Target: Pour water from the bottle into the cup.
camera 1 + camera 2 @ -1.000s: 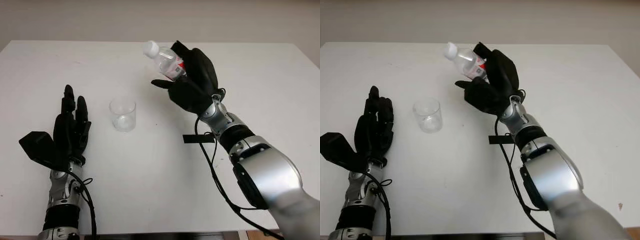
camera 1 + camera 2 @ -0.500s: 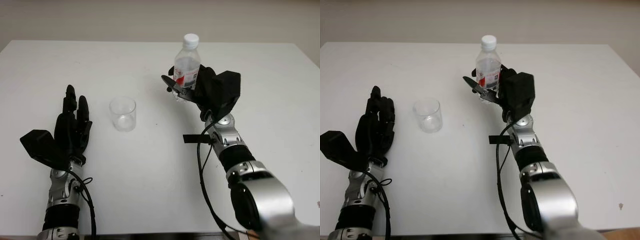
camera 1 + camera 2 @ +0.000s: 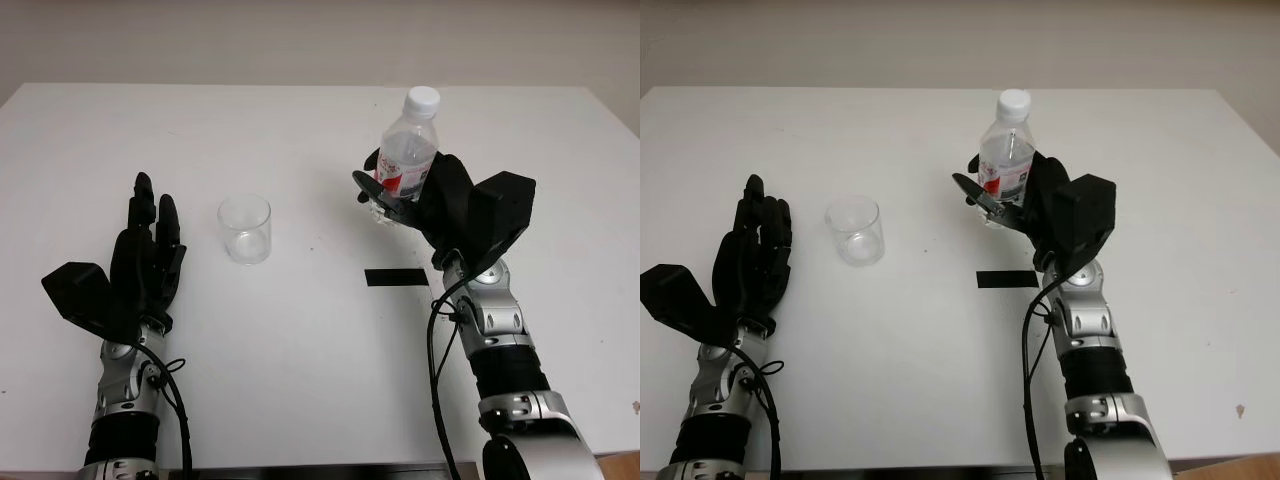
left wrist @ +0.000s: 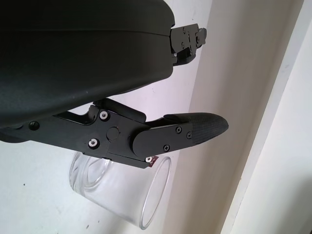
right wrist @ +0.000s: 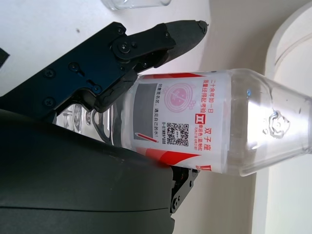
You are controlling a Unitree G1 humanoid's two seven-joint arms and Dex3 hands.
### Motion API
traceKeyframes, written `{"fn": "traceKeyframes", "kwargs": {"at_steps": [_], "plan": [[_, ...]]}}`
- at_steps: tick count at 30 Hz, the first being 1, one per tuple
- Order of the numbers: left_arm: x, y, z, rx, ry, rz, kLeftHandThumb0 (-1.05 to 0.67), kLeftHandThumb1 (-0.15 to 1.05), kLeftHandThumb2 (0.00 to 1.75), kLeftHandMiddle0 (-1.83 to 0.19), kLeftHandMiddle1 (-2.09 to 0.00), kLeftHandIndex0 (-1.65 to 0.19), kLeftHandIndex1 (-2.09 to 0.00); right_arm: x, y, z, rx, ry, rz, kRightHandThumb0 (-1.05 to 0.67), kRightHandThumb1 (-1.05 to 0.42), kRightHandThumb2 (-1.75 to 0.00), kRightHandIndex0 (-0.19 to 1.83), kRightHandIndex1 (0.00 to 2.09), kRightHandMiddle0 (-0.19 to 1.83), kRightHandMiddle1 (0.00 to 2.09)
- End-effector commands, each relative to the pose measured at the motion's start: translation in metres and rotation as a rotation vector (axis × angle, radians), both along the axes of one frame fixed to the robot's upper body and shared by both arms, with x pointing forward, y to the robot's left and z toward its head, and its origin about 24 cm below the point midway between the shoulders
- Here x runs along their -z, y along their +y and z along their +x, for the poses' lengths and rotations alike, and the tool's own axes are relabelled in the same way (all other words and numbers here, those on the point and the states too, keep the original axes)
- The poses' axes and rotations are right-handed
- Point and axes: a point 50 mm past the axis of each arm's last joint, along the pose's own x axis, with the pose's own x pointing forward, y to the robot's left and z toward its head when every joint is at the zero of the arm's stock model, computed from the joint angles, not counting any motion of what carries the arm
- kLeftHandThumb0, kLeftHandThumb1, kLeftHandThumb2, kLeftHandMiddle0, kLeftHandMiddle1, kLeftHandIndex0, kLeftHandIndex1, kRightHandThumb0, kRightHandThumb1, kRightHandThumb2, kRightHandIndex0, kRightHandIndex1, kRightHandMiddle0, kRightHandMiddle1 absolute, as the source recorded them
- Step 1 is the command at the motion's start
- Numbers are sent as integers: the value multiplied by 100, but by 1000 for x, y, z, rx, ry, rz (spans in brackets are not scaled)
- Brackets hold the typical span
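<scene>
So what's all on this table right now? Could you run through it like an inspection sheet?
Surface: white table, bare apart from the items below.
Job's things: clear cup upright, looks empty; capped bottle upright.
Clutter: black strip lying flat on the table.
Hands: right hand grips the bottle; left hand open, left of the cup.
Cables: black cables run along both forearms.
Surroundings: pale wall behind the table.
</scene>
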Motion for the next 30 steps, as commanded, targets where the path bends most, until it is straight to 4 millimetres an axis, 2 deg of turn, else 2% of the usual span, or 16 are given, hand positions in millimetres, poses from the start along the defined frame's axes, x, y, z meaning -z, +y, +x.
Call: {"fn": "traceKeyframes", "kwargs": {"at_steps": [1,7,16,30], "plan": [[14,0,-7,-10,52,-23,-60,105,51,14,-5,16,-5,-5,-3,-3,6,-20,-10,-37,-105,-41,141,209,104,209],[14,0,-8,0,52,-21,-60,105,51,16,-5,18,-4,4,-7,-6,16,20,-23,-37,-105,-40,142,209,105,209],[13,2,-10,-6,49,-14,-61,105,50,15,-5,17,-5,16,-7,-11,49,175,-77,-38,-105,-40,138,209,105,209],[12,4,-11,-6,53,-11,-62,105,48,14,-5,16,-5,30,-2,-25,41,205,-33,-40,-105,-41,154,209,117,209]]}}
